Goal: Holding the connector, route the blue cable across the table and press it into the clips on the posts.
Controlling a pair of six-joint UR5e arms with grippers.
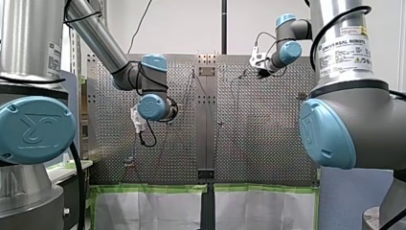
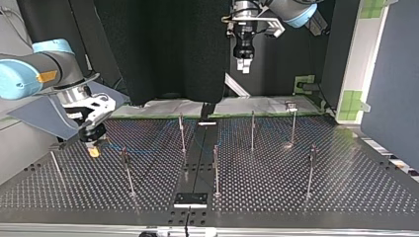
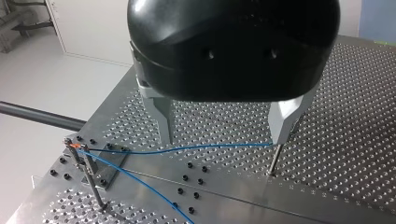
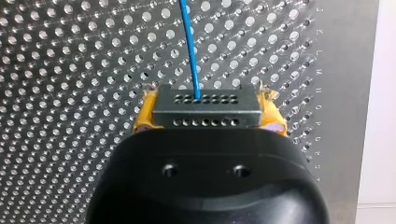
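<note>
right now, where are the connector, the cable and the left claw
connector (image 4: 205, 110): right wrist view, middle of its metal face
cable (image 4: 188, 46): right wrist view, blue run ahead of the connector
left claw (image 3: 223, 140): left wrist view, midway between its open fingertips

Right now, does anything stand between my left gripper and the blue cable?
Nothing visible lies between the open left gripper and the cable ahead of it. A post that the cable reaches shows close ahead of the gripper too, so a straight descent might strike it.
</note>
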